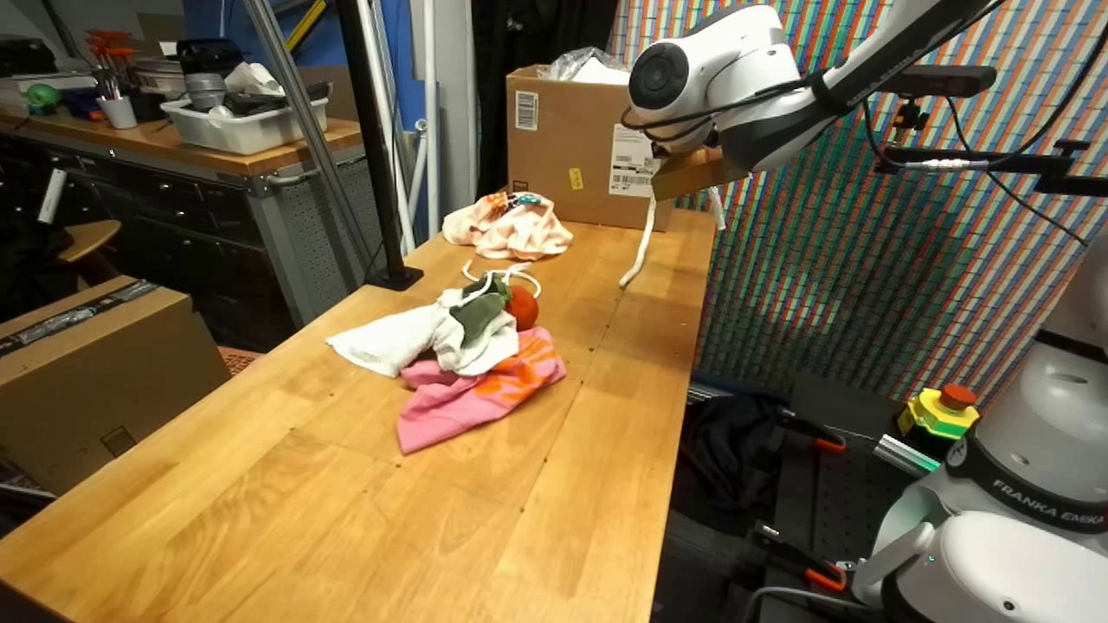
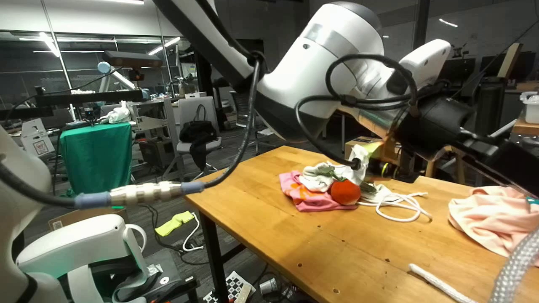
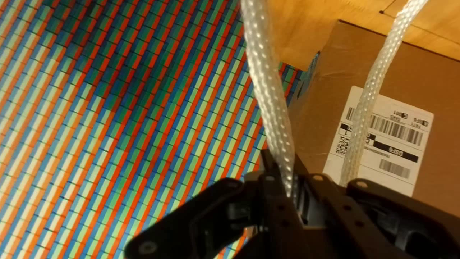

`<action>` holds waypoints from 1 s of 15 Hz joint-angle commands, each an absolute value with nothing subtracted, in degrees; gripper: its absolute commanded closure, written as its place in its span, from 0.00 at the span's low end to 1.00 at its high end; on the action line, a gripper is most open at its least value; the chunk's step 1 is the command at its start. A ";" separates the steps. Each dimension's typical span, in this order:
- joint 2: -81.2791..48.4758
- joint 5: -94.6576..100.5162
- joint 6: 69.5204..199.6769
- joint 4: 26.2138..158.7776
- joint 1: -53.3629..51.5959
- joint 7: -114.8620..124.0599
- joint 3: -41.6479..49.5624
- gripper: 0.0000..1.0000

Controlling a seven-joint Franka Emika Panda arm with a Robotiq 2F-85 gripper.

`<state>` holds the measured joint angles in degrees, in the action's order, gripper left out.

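Pinching a white braided rope [image 3: 267, 86], the narrow-set pincer [image 3: 290, 176] hangs near a labelled cardboard box [image 1: 558, 138] on the counter [image 1: 433, 519].

In an exterior view I note my gripper [image 2: 518, 167] at far right, white rope [image 2: 442, 285] below; red tomato [image 2: 345, 192] beside white cloth [image 2: 315, 182] and pink-orange cloth [image 2: 309, 205]; peach cloth [image 2: 488, 219] rumpled on the wooden table [image 2: 261, 202].

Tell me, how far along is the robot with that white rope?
Looks done: the white rope is caught between the fingers and at least partly up in the air. In hand: that hold, with one end hanging down at or near the tabletop in an exterior view; whether it touches, I can't tell. Left, probably: letting go, since the fingers are closed on it.
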<state>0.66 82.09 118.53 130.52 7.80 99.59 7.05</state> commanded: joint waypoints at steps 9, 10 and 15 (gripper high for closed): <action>-11.33 81.29 113.25 120.42 9.80 110.79 9.46 0.92; -11.76 80.86 113.14 119.99 9.93 111.14 9.45 0.92; -13.00 75.28 114.22 117.93 10.25 111.75 9.04 0.92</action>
<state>-11.84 78.59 114.63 120.42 10.09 110.59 9.45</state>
